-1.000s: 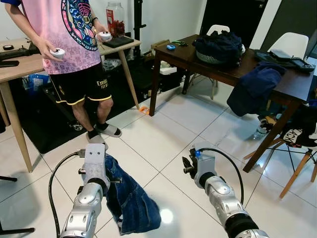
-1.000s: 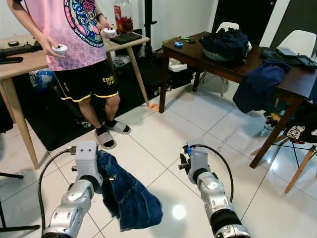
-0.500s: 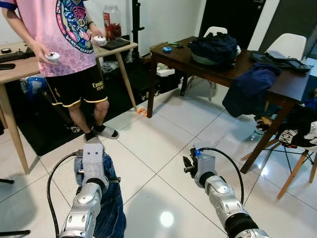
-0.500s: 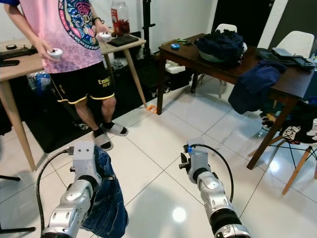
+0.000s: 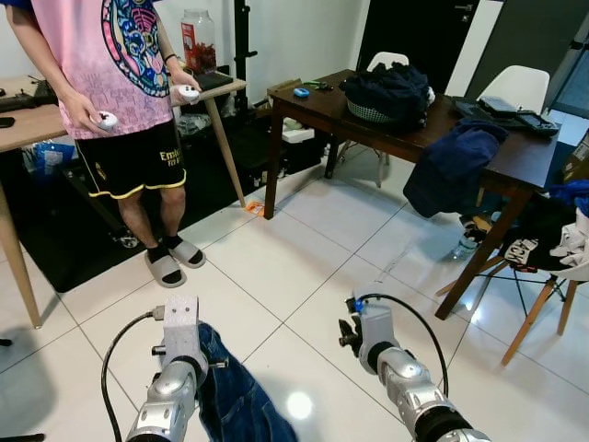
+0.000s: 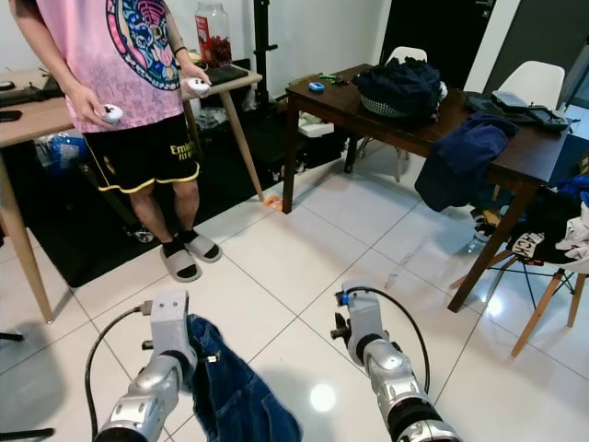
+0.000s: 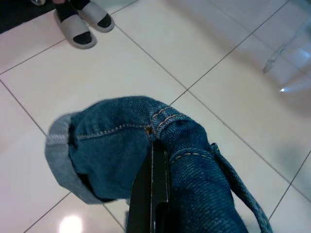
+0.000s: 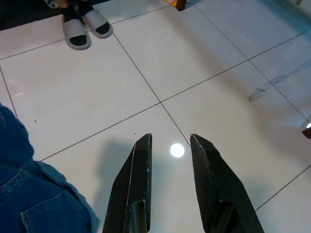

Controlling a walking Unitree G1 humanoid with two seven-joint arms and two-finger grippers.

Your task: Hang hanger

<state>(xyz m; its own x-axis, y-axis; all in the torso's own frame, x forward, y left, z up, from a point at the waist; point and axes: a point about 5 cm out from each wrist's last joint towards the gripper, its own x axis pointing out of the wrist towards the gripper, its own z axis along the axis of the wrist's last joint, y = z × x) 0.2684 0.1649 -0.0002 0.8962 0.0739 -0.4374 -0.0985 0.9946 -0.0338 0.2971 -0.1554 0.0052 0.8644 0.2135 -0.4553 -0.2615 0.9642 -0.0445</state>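
Note:
My left gripper (image 7: 153, 142) is shut on a fold of blue denim jeans (image 7: 112, 150), near a seam with orange stitching. The jeans (image 5: 237, 401) hang from it, low over the white tiled floor, to the right of my left arm (image 5: 175, 378). My right gripper (image 8: 170, 139) is open above bare tiles with nothing between its fingers (image 8: 138, 170). My right arm (image 5: 398, 373) is held forward at about the same height as the left. I see no hanger.
A person (image 5: 129, 83) in a pink shirt stands ahead on the left with a controller in each hand. A light wooden desk (image 5: 28, 120) is behind them. A dark table (image 5: 405, 129) with clothes stands ahead on the right, with white chairs (image 5: 515, 87) beyond.
The whole view has shifted, so the camera has moved. The jeans swung in under my left arm and now hang to its right again. Both grippers keep their state.

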